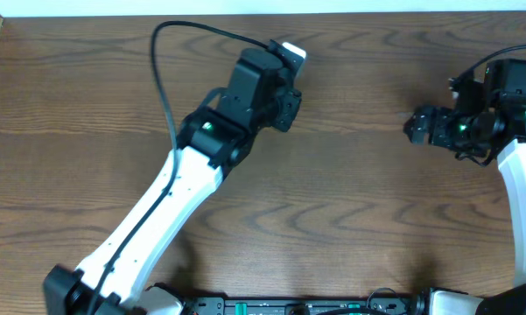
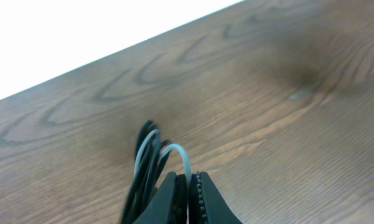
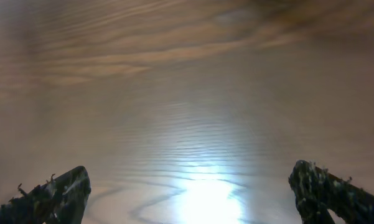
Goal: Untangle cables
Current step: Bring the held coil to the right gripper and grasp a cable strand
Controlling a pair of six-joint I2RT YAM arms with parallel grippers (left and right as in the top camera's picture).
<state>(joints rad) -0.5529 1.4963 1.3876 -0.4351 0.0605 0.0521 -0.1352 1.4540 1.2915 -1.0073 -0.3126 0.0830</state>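
Note:
In the left wrist view my left gripper (image 2: 188, 178) is shut on a thin white cable (image 2: 182, 157) that loops up out of the jaws. A bundle of thin black cables (image 2: 147, 163) hangs with it on the left side of the jaws, well above the wooden table. In the overhead view the left gripper (image 1: 284, 66) is near the table's far edge, with a small white piece (image 1: 291, 51) showing at its tip; the rest of the cables is hidden under the arm. My right gripper (image 1: 416, 125) is open and empty at the right, and its fingers (image 3: 190, 190) are spread wide over bare wood.
The table's far edge (image 2: 112, 56) runs close beyond the left gripper. A thick black cord (image 1: 162, 74) fixed to the left arm arcs over the table's far left part. The left arm (image 1: 157, 210) crosses the table diagonally from the front.

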